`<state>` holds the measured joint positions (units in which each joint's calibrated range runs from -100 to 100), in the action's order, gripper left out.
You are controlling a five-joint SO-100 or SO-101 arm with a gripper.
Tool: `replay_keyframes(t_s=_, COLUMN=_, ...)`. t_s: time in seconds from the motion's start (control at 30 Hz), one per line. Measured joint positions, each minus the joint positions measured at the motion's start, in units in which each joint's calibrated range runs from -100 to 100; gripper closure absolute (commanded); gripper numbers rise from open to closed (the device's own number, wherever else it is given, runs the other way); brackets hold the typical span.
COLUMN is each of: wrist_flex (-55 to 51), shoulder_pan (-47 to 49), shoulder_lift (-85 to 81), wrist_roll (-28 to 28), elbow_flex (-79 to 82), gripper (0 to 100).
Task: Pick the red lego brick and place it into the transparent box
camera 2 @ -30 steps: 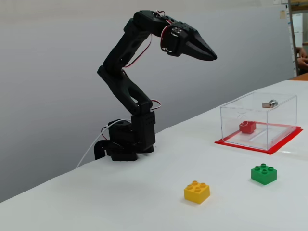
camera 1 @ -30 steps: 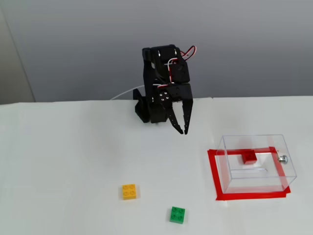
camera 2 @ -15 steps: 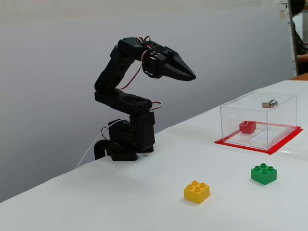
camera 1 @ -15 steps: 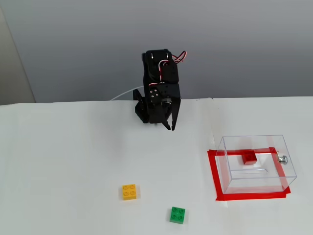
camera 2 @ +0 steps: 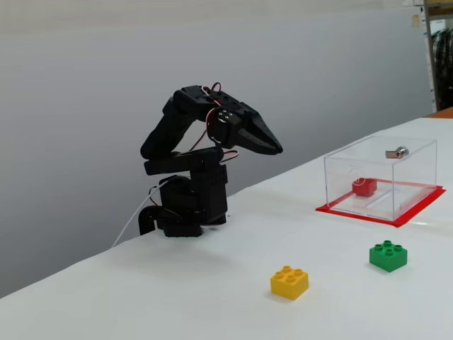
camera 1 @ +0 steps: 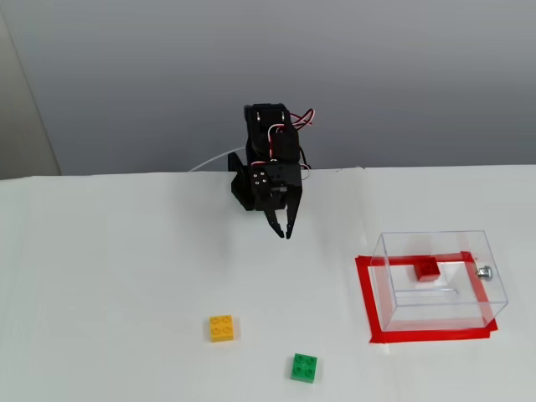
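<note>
White table against a grey wall

The table point(camera 1: 109, 276) is covered in plain white and fills the lower part of both fixed views, evenly lit with only soft shadows. Behind it stands a smooth grey wall point(camera 1: 402, 75). In a fixed view a paler strip point(camera 1: 21, 117) runs down the left edge; in a fixed view shelving point(camera 2: 440, 49) shows at the far right edge, too cropped to tell more

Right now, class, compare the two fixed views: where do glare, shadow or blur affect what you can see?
In a fixed view from above, the clear plastic transparent box shows pale wall reflections; shadows are faint. In a fixed view from the side, the small red lego brick stays visible through the wall, and nearer bricks look sharp.
</note>
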<state>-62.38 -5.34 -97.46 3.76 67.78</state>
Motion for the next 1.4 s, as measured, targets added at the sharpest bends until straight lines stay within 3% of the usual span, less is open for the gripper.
replay_keyframes(t_s=0.47, wrist_flex=13.6, shoulder_pan=-0.6, shoulder_lift=-1.8, wrist_roll=-2.1, elbow_flex=20.2, gripper=99)
replay_keyframes(t_s=0.97, wrist_flex=14.4, shoulder_pan=2.1, shoulder_lift=-1.8, wrist_roll=-2.1, elbow_flex=30.1, gripper=99)
replay_keyframes(t_s=1.4, wrist_flex=-1.1, shoulder_pan=2.1, shoulder_lift=-1.8, wrist_roll=-2.1, elbow_flex=28.2, gripper=99)
